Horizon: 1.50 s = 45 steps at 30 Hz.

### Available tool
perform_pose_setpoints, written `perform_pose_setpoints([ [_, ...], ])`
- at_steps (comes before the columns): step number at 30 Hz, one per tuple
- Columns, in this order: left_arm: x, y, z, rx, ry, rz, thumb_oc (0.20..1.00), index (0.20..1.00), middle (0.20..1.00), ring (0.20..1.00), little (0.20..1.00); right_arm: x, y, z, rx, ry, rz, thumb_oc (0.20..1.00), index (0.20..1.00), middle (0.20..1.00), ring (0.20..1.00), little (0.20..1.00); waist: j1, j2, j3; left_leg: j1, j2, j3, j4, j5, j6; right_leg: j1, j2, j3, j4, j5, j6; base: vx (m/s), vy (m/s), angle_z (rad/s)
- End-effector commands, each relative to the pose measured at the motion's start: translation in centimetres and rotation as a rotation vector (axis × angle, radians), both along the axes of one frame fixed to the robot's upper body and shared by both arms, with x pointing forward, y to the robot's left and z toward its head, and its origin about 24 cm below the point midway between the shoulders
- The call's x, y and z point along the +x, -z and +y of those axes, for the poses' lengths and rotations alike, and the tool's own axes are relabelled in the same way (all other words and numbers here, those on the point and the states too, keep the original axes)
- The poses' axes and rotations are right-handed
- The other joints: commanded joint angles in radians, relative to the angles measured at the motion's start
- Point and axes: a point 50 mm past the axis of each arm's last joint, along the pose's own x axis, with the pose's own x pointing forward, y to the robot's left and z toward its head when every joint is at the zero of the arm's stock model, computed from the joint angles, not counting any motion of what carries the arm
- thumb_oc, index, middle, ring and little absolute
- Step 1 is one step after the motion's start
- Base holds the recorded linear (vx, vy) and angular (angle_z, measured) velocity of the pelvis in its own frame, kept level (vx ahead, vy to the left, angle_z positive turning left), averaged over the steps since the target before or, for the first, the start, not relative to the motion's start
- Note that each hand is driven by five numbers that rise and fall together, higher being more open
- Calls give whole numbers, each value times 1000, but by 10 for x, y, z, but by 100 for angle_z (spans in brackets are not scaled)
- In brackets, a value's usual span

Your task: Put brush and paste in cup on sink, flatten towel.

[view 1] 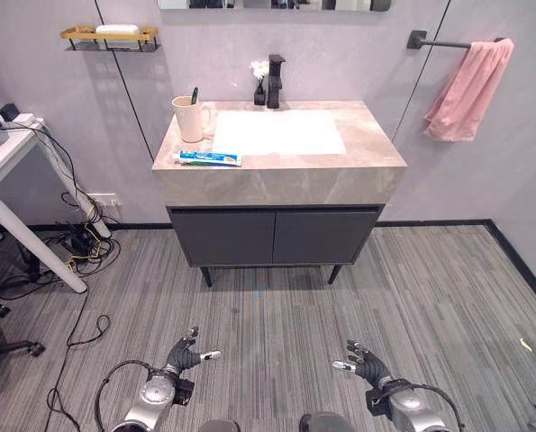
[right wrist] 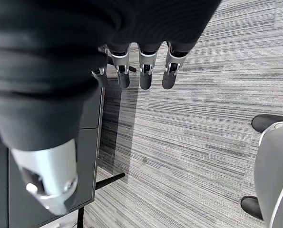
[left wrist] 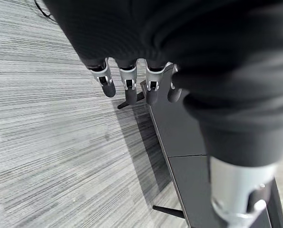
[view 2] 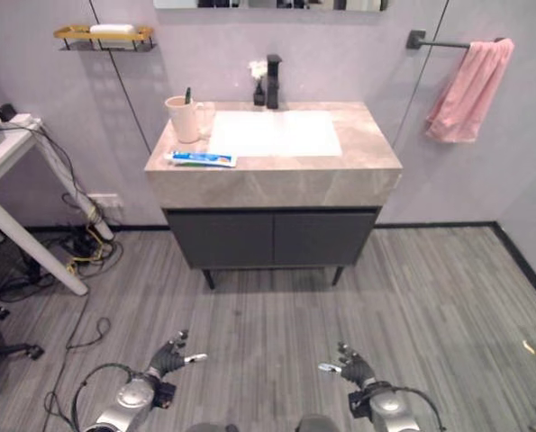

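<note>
On the stone vanity top (view 1: 358,162), a toothpaste tube (view 1: 208,158) lies flat, its long axis running left to right, in front of a cup (view 1: 190,119) with a dark brush (view 1: 195,94) standing upright in it. A pink towel (view 1: 469,88) hangs bunched on the wall rail (view 1: 439,41). The left hand (view 1: 185,354) and right hand (view 1: 365,362) hover well above the floor, fingers straight, apart, empty.

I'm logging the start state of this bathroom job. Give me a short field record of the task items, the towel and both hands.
cup: cream cup upright on the counter, left of the basin
toothbrush: dark toothbrush standing in the cup
toothpaste: tube lying flat near the counter's front edge, in front of the cup
towel: pink towel bunched on the wall bar
left hand: open, empty, well above the floor
right hand: open, empty, well above the floor
</note>
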Motion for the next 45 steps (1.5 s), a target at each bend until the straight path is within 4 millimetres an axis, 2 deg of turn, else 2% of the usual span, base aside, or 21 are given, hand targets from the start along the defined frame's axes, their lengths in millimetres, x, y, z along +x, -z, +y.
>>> perform_pose_setpoints([
  [1,15,-11,-5,-39,-7,-78,1000,1000,1000,1000,1000,21,-12,2,27,6,-90,1000,1000,1000,1000,1000,3,-2,32,-12,-50,-1,47,-15,17,61,14,-10,-45,95,44,-2,12,-3],
  [6,15,-8,-3,-10,-9,-59,1000,1000,1000,1000,1000,23,-10,5,-19,-27,-74,1000,1000,1000,1000,1000,7,-4,30,6,-53,1,32,-11,20,75,16,-3,-56,99,45,7,2,-1],
  [10,19,-7,-8,-5,10,-51,1000,1000,1000,1000,1000,20,-5,5,-37,-45,-32,1000,1000,1000,1000,1000,17,-8,20,34,-58,-1,-9,4,22,103,21,1,-100,111,42,32,11,-8],
  [17,29,-12,-18,1,65,-77,1000,1000,1000,1000,1000,29,-10,6,-10,-6,-57,1000,1000,1000,1000,1000,18,-19,38,11,-74,-11,-7,8,36,98,5,1,-127,136,47,-21,53,3],
  [21,35,-21,-17,33,131,-117,1000,1000,1000,1000,1000,39,-16,5,-34,-51,-82,1000,1000,1000,1000,1000,29,-17,54,-23,-96,15,-6,2,49,37,-36,41,-117,202,89,-37,253,6],
  [22,36,-24,-10,45,130,-128,1000,1000,1000,1000,1000,41,-19,3,-47,-87,-92,1000,1000,1000,1000,1000,28,-19,64,-23,-112,21,-7,-4,58,8,-56,71,-77,252,102,6,266,-21],
  [25,36,-26,-4,60,130,-131,1000,1000,1000,1000,1000,43,-21,2,-56,-98,-101,1000,1000,1000,1000,1000,30,-17,74,-21,-113,31,-7,-6,66,-24,-59,79,-36,252,95,25,161,-24],
  [27,31,-24,1,60,116,-112,1000,1000,1000,1000,1000,39,-19,0,-24,-69,-91,1000,1000,1000,1000,1000,23,-18,66,-8,-127,25,-30,-10,77,-48,-4,79,-51,227,88,112,174,-42],
  [28,30,-22,2,46,89,-106,1000,1000,1000,1000,1000,37,-18,-2,-19,-47,-80,1000,1000,1000,1000,1000,16,-30,67,-3,-142,37,-48,-19,83,-96,5,45,-144,262,90,155,82,-28],
  [29,30,-21,1,38,81,-105,1000,1000,1000,1000,1000,38,-18,-2,-23,-45,-79,1000,1000,1000,1000,1000,5,-35,69,4,-155,33,-56,-24,84,-127,12,40,-196,291,94,134,55,-36],
  [30,30,-21,1,37,81,-105,1000,1000,1000,1000,1000,38,-18,-3,-23,-45,-79,1000,1000,1000,1000,1000,4,-31,69,5,-152,31,-55,-28,84,-123,15,37,-198,290,94,258,75,-32],
  [31,31,-21,-2,23,66,-107,1000,1000,1000,1000,1000,38,-18,-3,-27,-43,-80,1000,1000,1000,1000,1000,-25,-28,81,35,-174,12,-61,-36,84,-175,28,63,-256,330,106,274,83,-10],
  [34,30,-17,-8,0,61,-98,1000,1000,1000,1000,1000,35,-19,-6,-29,-36,-88,1000,1000,1000,1000,1000,-55,-19,93,96,-197,-13,-74,-59,78,-195,26,74,-321,376,112,302,53,42],
  [37,28,-15,-11,-23,49,-89,1000,1000,1000,1000,1000,32,-18,-11,-37,-31,-74,1000,1000,1000,1000,1000,-73,-5,87,167,-194,-48,-103,-63,62,-202,41,61,-312,400,110,280,-28,38],
  [41,24,-11,-13,-30,38,-64,1000,1000,1000,1000,1000,31,-18,-14,-48,-36,-76,1000,1000,1000,1000,1000,-73,21,48,239,-145,-94,-144,-22,23,-170,74,25,-273,376,80,250,-107,40],
  [42,24,-11,-13,-30,38,-64,1000,1000,1000,1000,1000,30,-18,-14,-48,-36,-76,1000,1000,1000,1000,1000,-74,22,49,241,-144,-95,-146,-22,23,-169,74,24,-273,375,79,194,-107,36],
  [43,22,-9,-12,-32,31,-55,1000,1000,1000,1000,1000,31,-20,-15,-55,-44,-81,1000,1000,1000,1000,1000,-75,30,37,258,-122,-106,-151,2,7,-160,86,4,-264,361,70,313,-200,30],
  [44,18,-6,-13,-48,22,-36,1000,1000,1000,1000,1000,28,-19,-18,-72,-59,-77,1000,1000,1000,1000,1000,-76,41,17,271,-82,-129,-146,59,-28,-138,107,-23,-264,336,52,313,-200,20],
  [45,18,-6,-13,-48,22,-36,1000,1000,1000,1000,1000,28,-19,-18,-72,-59,-76,1000,1000,1000,1000,1000,-77,42,17,272,-81,-130,-148,59,-28,-137,108,-24,-264,335,51,322,-222,32],
])
